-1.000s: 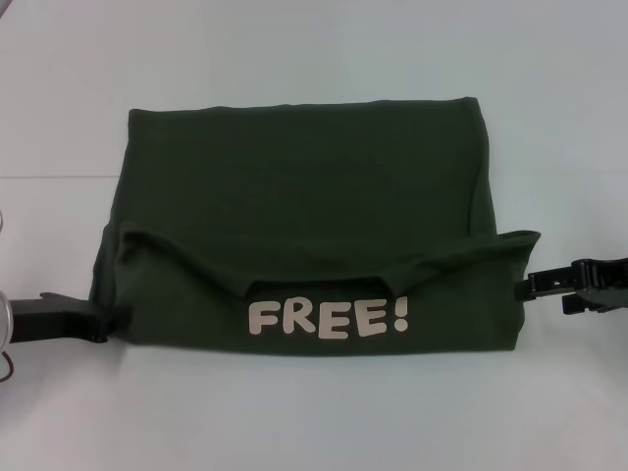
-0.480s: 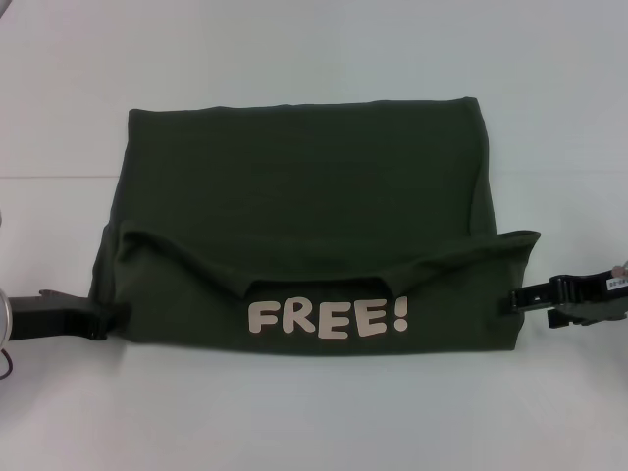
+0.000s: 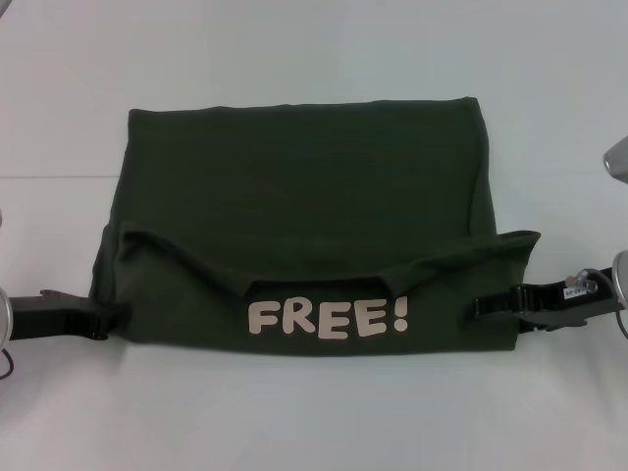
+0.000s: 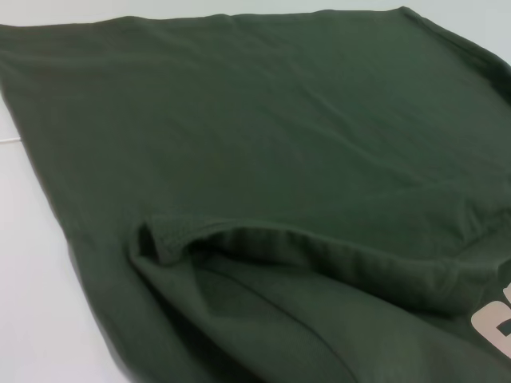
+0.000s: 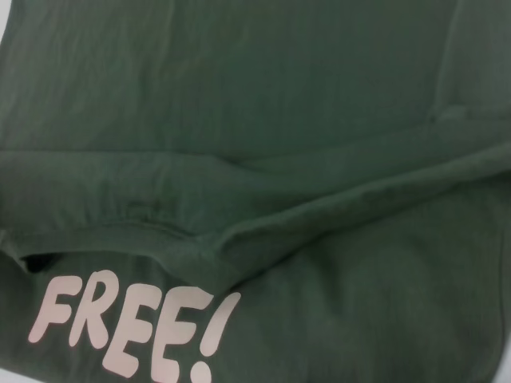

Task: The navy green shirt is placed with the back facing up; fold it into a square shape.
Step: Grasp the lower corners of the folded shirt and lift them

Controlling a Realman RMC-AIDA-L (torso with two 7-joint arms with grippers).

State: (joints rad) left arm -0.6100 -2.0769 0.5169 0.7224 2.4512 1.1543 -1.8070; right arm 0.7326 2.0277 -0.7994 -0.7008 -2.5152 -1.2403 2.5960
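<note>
The left gripper [image 3: 110, 312] sits at the shirt's near left edge; whether its jaws grip the cloth cannot be told. The navy green shirt [image 3: 304, 211] lies folded on the white table [image 3: 314, 59], lettering near. The right gripper [image 3: 483, 305] overlaps the near right edge, jaw state unclear.

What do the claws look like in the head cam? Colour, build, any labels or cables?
Both are black. The left claw is a flat, blocky bar with a silver round part behind it at the picture's edge. The right claw is slimmer and tapered, with a small white label, a thin cable loop and a silver-grey wrist housing behind.
</note>
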